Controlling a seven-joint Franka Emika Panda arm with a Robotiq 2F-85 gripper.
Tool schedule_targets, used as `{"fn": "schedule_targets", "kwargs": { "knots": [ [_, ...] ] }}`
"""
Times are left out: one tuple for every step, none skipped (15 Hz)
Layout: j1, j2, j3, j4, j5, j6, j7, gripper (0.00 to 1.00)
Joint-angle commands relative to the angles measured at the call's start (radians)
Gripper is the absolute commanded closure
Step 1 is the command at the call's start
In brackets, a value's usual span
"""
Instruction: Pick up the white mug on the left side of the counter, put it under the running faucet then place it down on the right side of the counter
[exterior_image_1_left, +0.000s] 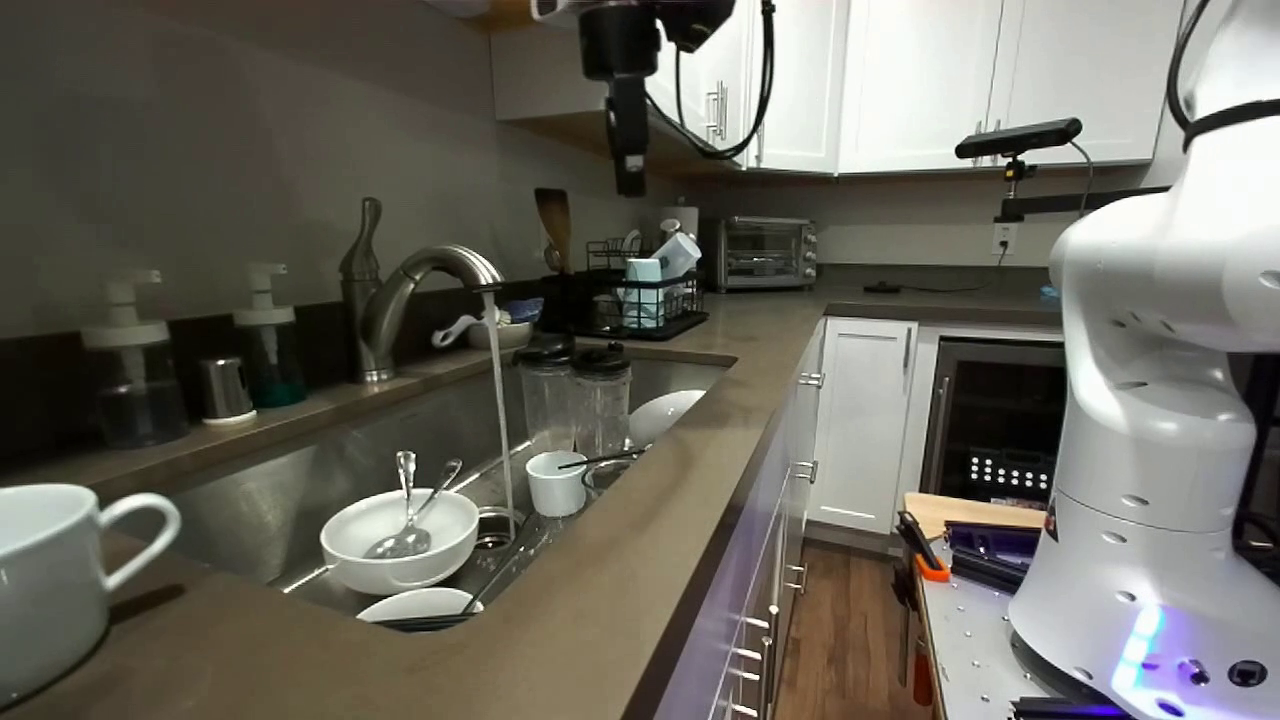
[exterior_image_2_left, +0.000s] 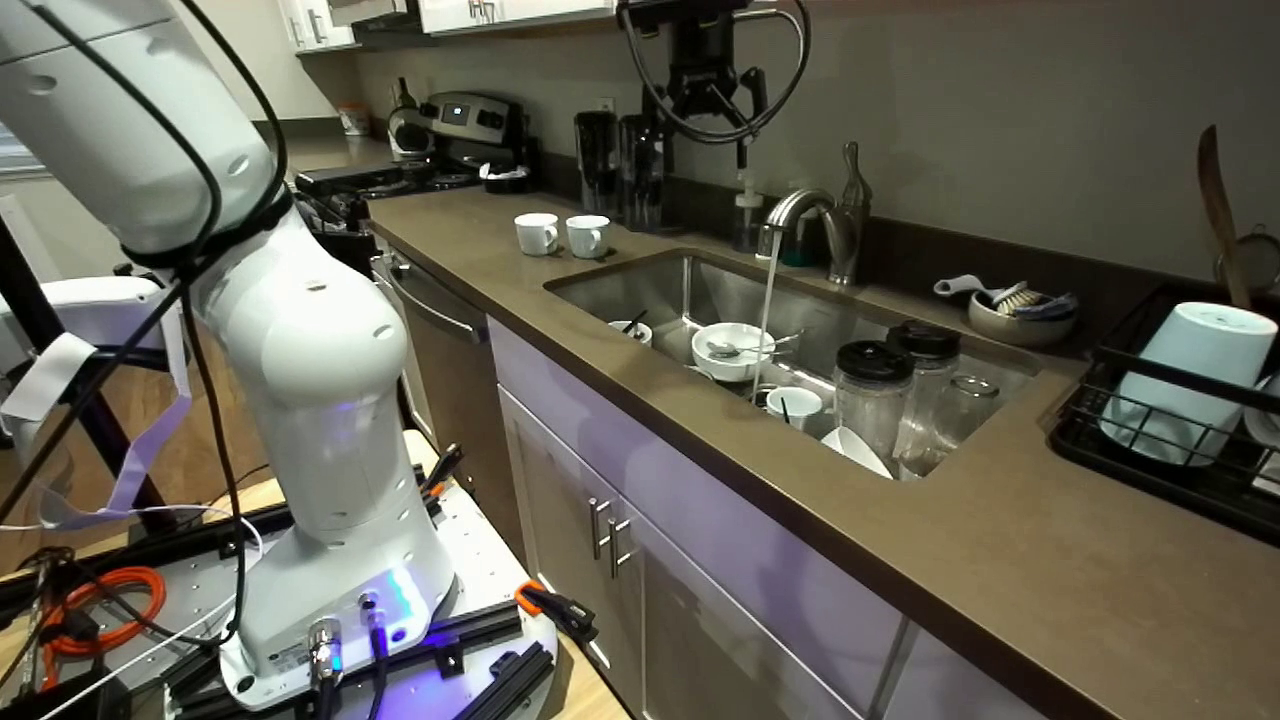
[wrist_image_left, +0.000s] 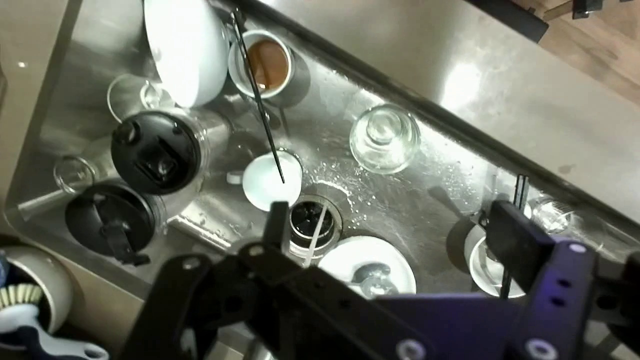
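In an exterior view a white mug (exterior_image_1_left: 45, 585) with a big loop handle stands upright at the left edge of the picture, partly cut off, on the brownish-grey counter (exterior_image_1_left: 640, 570). In an exterior view two white mugs (exterior_image_2_left: 588, 237) (exterior_image_2_left: 537, 234) stand side by side left of the sink. The silver faucet (exterior_image_1_left: 385, 310) (exterior_image_2_left: 846, 235) runs a thin stream of water into the sink. My gripper (exterior_image_1_left: 630, 175) hangs high above the sink, away from the mugs. In the wrist view my gripper (wrist_image_left: 392, 212) has its fingers wide apart with nothing between them; no counter mug shows there.
The steel sink (exterior_image_1_left: 245, 530) holds white bowls (exterior_image_1_left: 400, 540), a small white cup (exterior_image_1_left: 556, 484), lidded clear bottles (exterior_image_2_left: 873, 390), glasses and chopsticks. Soap bottles (exterior_image_1_left: 265, 335) stand behind it. A black dish rack (exterior_image_2_left: 1150, 450) stands on the counter right of the sink.
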Motion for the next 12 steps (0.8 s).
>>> {"fn": "schedule_targets", "kwargs": {
  "knots": [
    [0.008,0.188,0.059,0.209,0.021,-0.068,-0.037,0.00],
    [0.009,0.213,0.075,0.233,0.017,-0.076,-0.039,0.00],
    [0.010,0.232,0.091,0.252,0.020,-0.078,-0.039,0.00],
    [0.010,0.236,0.104,0.252,0.022,-0.078,-0.033,0.00],
    [0.012,0.226,0.118,0.230,0.020,-0.068,-0.025,0.00],
    [0.015,0.215,0.130,0.208,0.020,-0.063,-0.015,0.00],
    [0.017,0.196,0.140,0.178,0.024,-0.050,-0.011,0.00],
    [0.020,0.180,0.148,0.152,0.030,-0.039,-0.013,0.00],
    [0.023,0.164,0.154,0.126,0.046,-0.027,-0.014,0.00],
    [0.026,0.153,0.160,0.105,0.062,-0.012,-0.018,0.00],
    [0.027,0.153,0.163,0.097,0.086,0.001,-0.027,0.00],
    [0.029,0.154,0.165,0.093,0.107,0.006,-0.033,0.00]
  ]
}}
